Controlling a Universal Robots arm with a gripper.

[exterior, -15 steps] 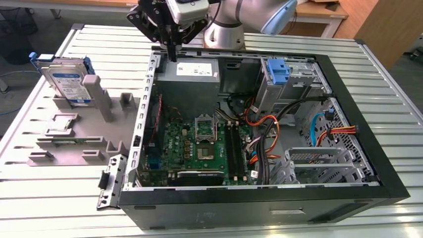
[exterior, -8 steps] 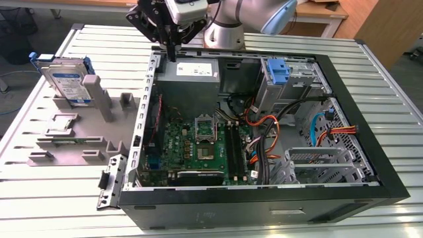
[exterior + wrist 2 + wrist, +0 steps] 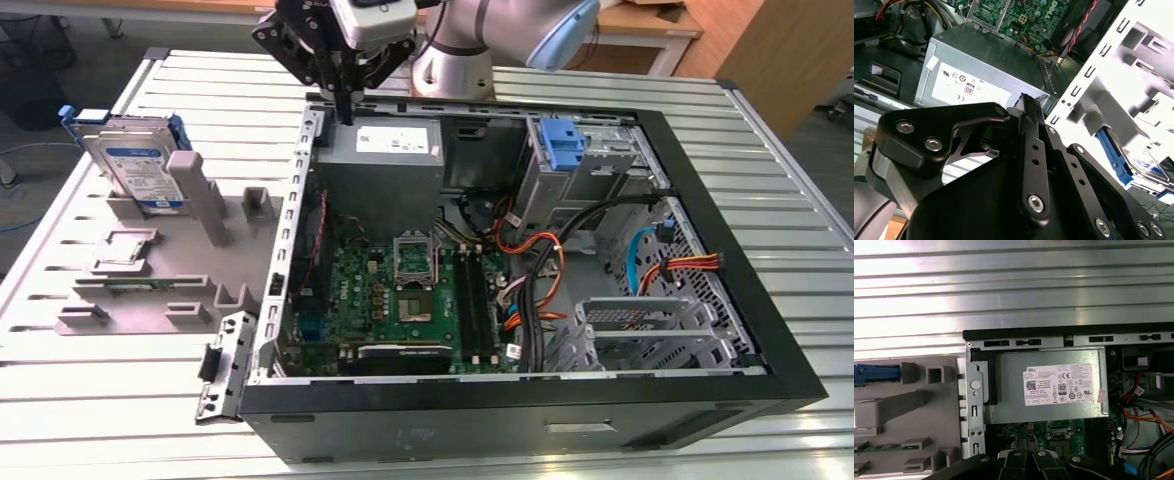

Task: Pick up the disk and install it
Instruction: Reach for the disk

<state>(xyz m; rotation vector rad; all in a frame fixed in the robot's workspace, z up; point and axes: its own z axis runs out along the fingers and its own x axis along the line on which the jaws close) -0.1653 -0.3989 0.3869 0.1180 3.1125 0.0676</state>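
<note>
The disk (image 3: 134,165), silver with a white-and-blue label and a blue bracket, leans upright in a grey fixture (image 3: 147,290) at the exterior view's left, outside the open computer case (image 3: 747,260). My gripper (image 3: 347,112) hangs over the case's back corner, just above the grey power supply (image 3: 387,145), well apart from the disk. Its black fingers are shut with nothing between them, meeting at a tip (image 3: 1026,102) in the second wrist view. The disk's blue bracket (image 3: 1111,147) shows there too, and its blue end (image 3: 876,374) in the first wrist view.
The case lies open on a ribbed metal table (image 3: 801,160). Inside are the green motherboard (image 3: 400,290), orange and black cables (image 3: 547,270), a blue latch piece (image 3: 563,150) on a metal cage, and a grey drive cage (image 3: 634,325) at the front.
</note>
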